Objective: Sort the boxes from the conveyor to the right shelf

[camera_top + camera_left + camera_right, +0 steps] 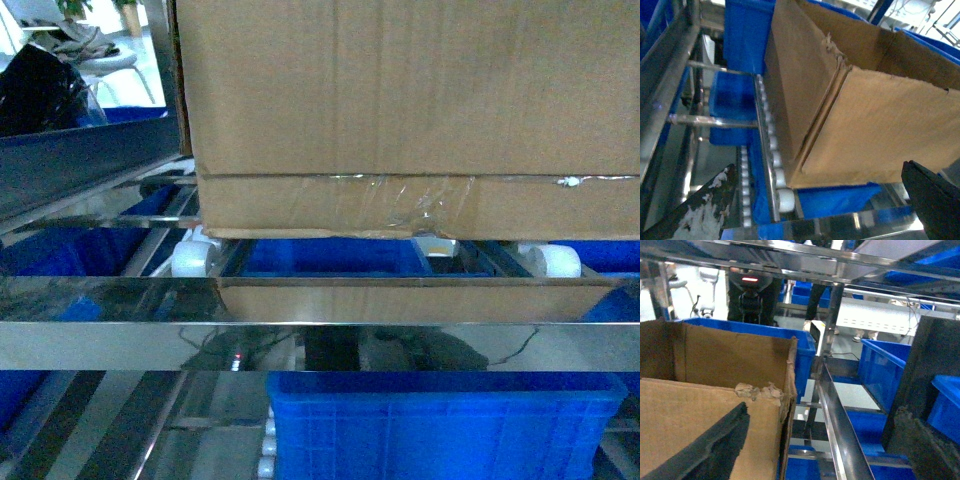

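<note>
The box [400,90], a large brown carton with clear tape along its bottom seam, rests on the white rollers [192,258] of the right shelf [320,345], just behind its shiny front rail. Seen from the left wrist, the box [880,125] stands open-topped with ragged edges on the roller track [777,175]. My left gripper [817,172] is open, its fingers [700,210] wide apart in front of the carton, not touching it. My right gripper [822,412] is open too; one finger [710,450] lies before the box [690,405], the other right of a steel rail [840,425]. The conveyor is out of view.
Blue plastic bins sit under the shelf [440,420], behind the carton [732,100] and to its right [885,370]. A dark sloping panel [80,160] runs at the left. Steel cross bars [715,120] and uprights [832,315] frame the rack. A dark figure [750,290] stands beyond.
</note>
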Robot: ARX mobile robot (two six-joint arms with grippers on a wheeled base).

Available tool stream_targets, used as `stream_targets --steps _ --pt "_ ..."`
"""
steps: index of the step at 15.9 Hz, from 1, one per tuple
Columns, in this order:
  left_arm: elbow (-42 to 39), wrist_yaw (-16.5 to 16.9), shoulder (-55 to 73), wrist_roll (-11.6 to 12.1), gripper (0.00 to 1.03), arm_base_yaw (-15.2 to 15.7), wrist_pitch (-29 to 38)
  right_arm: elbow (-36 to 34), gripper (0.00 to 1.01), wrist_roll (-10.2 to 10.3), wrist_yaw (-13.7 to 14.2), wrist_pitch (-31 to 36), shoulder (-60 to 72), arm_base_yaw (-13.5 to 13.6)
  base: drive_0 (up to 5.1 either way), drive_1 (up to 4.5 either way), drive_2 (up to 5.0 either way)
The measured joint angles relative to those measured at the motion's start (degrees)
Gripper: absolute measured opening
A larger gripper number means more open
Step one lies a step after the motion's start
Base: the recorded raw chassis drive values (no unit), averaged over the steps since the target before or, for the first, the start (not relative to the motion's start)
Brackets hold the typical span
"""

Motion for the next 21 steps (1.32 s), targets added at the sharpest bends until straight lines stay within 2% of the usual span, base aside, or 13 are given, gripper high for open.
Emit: stream_targets --steps 1,2,3,4,5,6,7,8,10,11,12,14,21 --pt "-5.92 -7.89 -2.27 4.92 0.88 -1.14 14.78 -4.7 0.77 2.67 0.98 2.8 -3.19 -0.33 0.0 0.0 0.0" --pt "-15.15 -14.01 -7.48 12.17 0.73 0.39 25.44 -11.32 0.62 4.15 0.87 5.22 -6.78 -1.25 0.0 0.0 0.0" --pt "-22.03 -14.19 -11.1 16.68 0.59 2.97 32.7 -16.74 0.48 4.85 -1.07 7.34 -8.7 -3.32 0.0 0.0 0.0" --pt "-26.67 -12.83 -13.18 18.69 0.46 4.39 35.5 -20.83 0.35 5.14 -3.13 8.92 -10.54 -5.35 0.0 0.0 0.0" --pt "-31.61 -10.97 -15.37 19.74 0.32 5.81 36.61 -24.55 0.2 5.29 -3.15 10.38 -12.98 -5.64 0.0 0.0 0.0" --pt "-34.86 -9.57 -17.16 20.35 0.19 6.95 37.57 -27.3 0.07 5.31 -3.26 11.43 -14.97 -5.62 0.0 0.0 0.0" --pt "-37.4 -8.59 -19.37 20.52 0.06 8.09 38.45 -29.75 0.02 5.4 -3.3 12.07 -16.61 -5.62 0.0 0.0 0.0" --pt "-39.6 -7.76 -21.31 20.57 0.02 9.16 38.91 -32.0 0.02 5.42 -3.3 12.33 -18.12 -5.62 0.0 0.0 0.0" --pt "-43.39 -6.1 -24.24 20.63 0.02 10.69 39.23 -35.41 0.02 5.42 -3.3 12.46 -21.16 -5.62 0.0 0.0 0.0" --pt "-45.2 -1.73 -26.25 20.7 0.02 14.12 39.01 -36.87 0.02 5.42 -3.3 12.46 -22.93 -5.62 0.0 0.0 0.0" --pt "-46.31 -1.2 -27.63 20.72 0.02 16.44 38.86 -37.99 0.02 5.42 -3.37 12.33 -24.28 -5.62 0.0 0.0 0.0" --pt "-48.43 -0.31 -30.75 20.72 0.02 16.02 38.14 -40.11 0.02 5.42 -3.39 11.34 -27.21 -5.62 0.0 0.0 0.0" --pt "-53.0 -0.33 -40.96 20.72 0.02 16.13 32.39 -44.28 0.02 5.42 -3.39 5.46 -37.44 -5.62 0.0 0.0 0.0"
